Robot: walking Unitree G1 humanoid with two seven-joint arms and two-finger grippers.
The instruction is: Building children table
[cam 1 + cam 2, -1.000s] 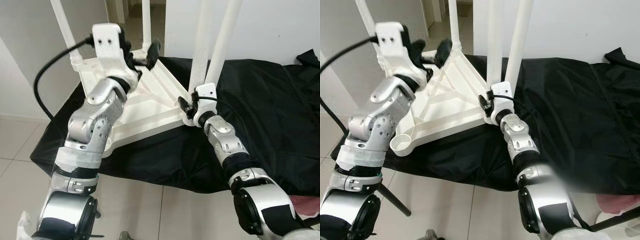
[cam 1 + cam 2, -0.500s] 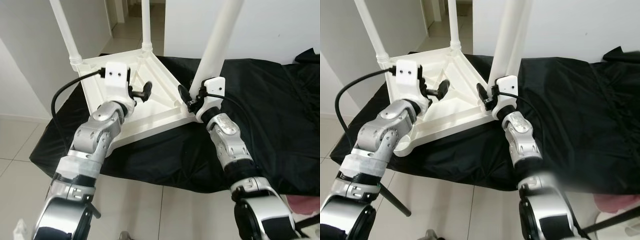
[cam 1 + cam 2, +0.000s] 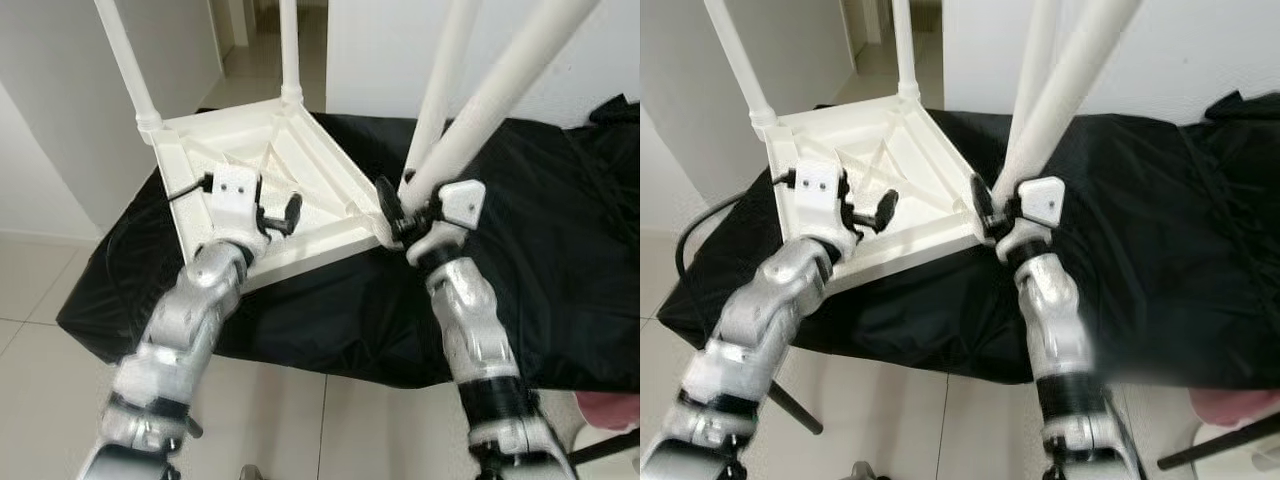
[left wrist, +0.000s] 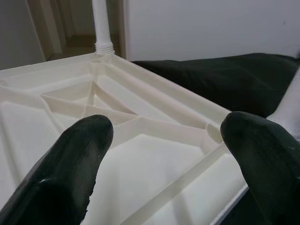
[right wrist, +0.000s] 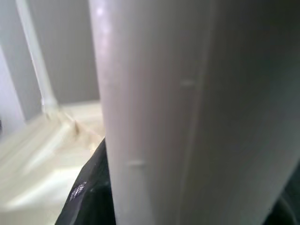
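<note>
Firmly, right hand (image 3: 400, 212) around table leg (image 3: 505, 92)

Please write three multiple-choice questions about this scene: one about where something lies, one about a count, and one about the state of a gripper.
1. The white table top lies upside down on:
A. a black cloth
B. bare tiles
C. a red rug

2. Legs already standing in the far corners:
A. none
B. two
C. five

3. The left gripper is:
A. shut on a leg
B. open above the table top
C. holding a cloth

Answers:
1 A: the black cloth spreads beneath it.
2 B: two legs rise there.
3 B: its fingers stand apart, holding nothing.
</note>
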